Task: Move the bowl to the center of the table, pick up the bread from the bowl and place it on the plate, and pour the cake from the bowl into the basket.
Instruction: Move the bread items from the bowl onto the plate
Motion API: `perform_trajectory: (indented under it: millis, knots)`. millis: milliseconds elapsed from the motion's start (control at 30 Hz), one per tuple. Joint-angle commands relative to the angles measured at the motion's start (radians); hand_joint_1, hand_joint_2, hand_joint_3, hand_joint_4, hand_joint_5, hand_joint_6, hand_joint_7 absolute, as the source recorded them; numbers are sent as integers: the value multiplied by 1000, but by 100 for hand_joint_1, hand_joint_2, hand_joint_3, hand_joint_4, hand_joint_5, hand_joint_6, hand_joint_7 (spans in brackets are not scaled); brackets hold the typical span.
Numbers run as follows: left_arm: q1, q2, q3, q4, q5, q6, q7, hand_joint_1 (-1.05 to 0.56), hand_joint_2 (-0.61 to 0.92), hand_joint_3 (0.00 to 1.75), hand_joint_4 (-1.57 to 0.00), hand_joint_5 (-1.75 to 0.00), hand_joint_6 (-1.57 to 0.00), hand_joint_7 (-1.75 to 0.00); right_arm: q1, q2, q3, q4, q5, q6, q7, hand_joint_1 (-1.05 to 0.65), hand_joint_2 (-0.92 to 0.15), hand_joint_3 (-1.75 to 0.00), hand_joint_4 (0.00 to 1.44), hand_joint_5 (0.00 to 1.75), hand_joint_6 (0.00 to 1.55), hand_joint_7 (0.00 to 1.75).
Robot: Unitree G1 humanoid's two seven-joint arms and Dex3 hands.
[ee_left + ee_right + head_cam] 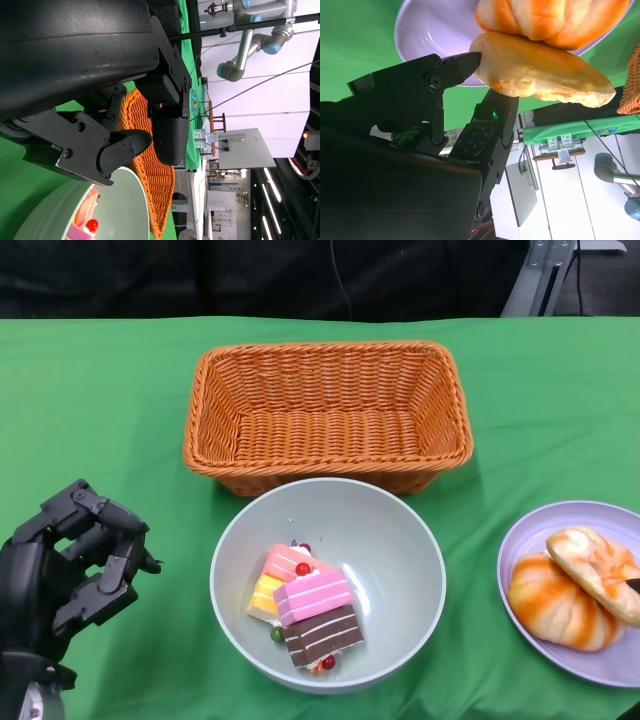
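- The right hand (470,100) is almost wholly cut off in the head view: only a dark fingertip shows at the picture's right edge, against the bread.
- The plate (530,540) is cropped by the right edge of the head view, so its right rim is hidden.
- In the right wrist view the elongated bread (540,75) lies against the right hand's fingers (462,65), one on each side of its end; the hand pinches it over the plate (430,30).
- A second, rounder bun (555,605) sits on the plate under and beside the held bread (600,570).
- The left hand (75,560) hovers above the green tablecloth (100,420) at lower left, fingers closed together, holding nothing.
- The left wrist view confirms its fingers (165,135) are closed together.
- The bowl (400,540) stands at mid-table, just right of the left hand and not touching it.
- Inside the bowl lie the cake pieces (305,605), pink, yellow and brown layered slices, some overlapping so the lower ones are partly hidden.
- The basket (325,410) stands just behind the bowl, its near wall partly covered by the bowl's rim.
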Motion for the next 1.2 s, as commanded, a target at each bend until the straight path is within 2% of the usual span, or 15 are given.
perform_trajectory:
  millis: [33,167,200,233,267,333,367,533,633,767,1200]
  knots:
    - [6,14,7,-10,-2,7,0,-4,70,86,-75,-163,-78,-129,1,-25,10,-2,-1,23,25,-14,-85,0,79,104,114,5]
    - [4,15,8,-4,2,8,4,-5,70,85,-75,-162,-78,-128,16,-15,4,-35,18,54,57,-13,-85,0,66,111,104,1]
    - [3,15,9,0,1,3,1,-5,70,85,-76,-162,-78,-128,24,-13,2,-56,15,81,76,-13,-85,0,66,95,99,1]
    - [3,14,9,0,0,3,-1,-5,70,85,-76,-162,-78,-127,34,-10,1,-81,10,112,96,-16,-86,0,67,60,89,0]
    - [3,14,9,1,-1,2,-2,-5,70,85,-76,-162,-78,-127,42,-8,1,-105,6,139,113,-17,-86,0,69,38,83,0]
    - [6,14,8,-6,2,6,2,-5,70,84,-76,-162,-78,-128,54,0,2,-137,2,175,125,-18,-85,0,65,14,71,0]
    - [7,14,8,-8,2,7,2,-5,70,84,-76,-162,-78,-128,59,2,3,-148,2,186,127,-19,-84,0,63,10,67,0]
    - [5,14,8,-5,-3,8,-4,-5,69,86,-75,-163,-77,-130,74,15,12,-190,-7,237,130,-31,-85,-1,48,0,48,0]
    - [8,14,8,-9,-3,9,-4,-5,68,87,-75,-163,-77,-130,87,17,16,-223,-11,265,135,-37,-86,-1,43,0,45,0]
    - [6,16,9,-3,-5,4,-9,-5,67,89,-75,-164,-77,-131,104,23,13,-272,-2,284,142,-46,-88,-1,37,0,43,0]
    - [1,15,12,5,-2,4,-12,-4,68,89,-76,-165,-77,-130,131,31,2,-347,8,281,152,-50,-89,-1,36,1,44,0]
